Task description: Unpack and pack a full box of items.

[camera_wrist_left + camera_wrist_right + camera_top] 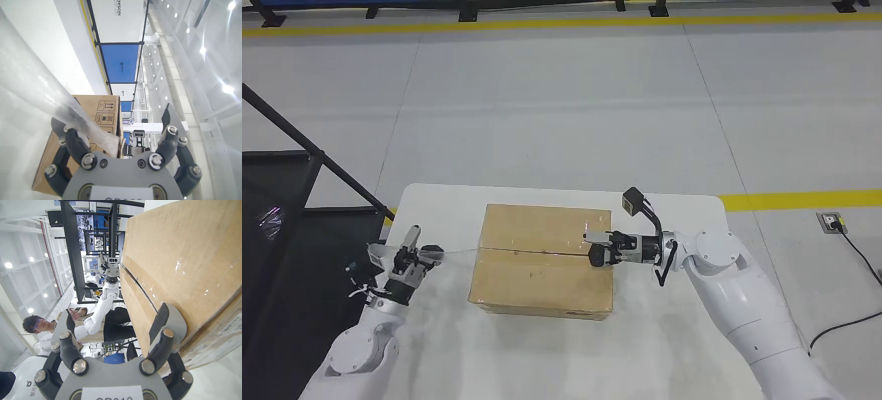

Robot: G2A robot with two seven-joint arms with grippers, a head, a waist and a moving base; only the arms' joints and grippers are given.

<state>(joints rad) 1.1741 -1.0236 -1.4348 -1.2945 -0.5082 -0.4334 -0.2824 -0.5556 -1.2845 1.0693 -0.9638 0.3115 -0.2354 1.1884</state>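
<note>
A closed cardboard box (542, 270) stands in the middle of the white table (682, 330). Its two top flaps meet at a seam (140, 285) that shows as a thin dark slit. A strip of clear tape (62, 102) stretches from the box's left edge (457, 249) to my left gripper (420, 252), which sits left of the box. That gripper (115, 123) is open, and the tape clings across one finger (75, 138). My right gripper (594, 248) is open at the box's right top edge (113, 311). One pad (159, 321) rests on the box top by the seam.
A black frame with solid dark panels (282, 220) stands off the table's left side. Bare table surface lies in front of the box and to its right. Shiny tape residue (177, 266) marks the box top.
</note>
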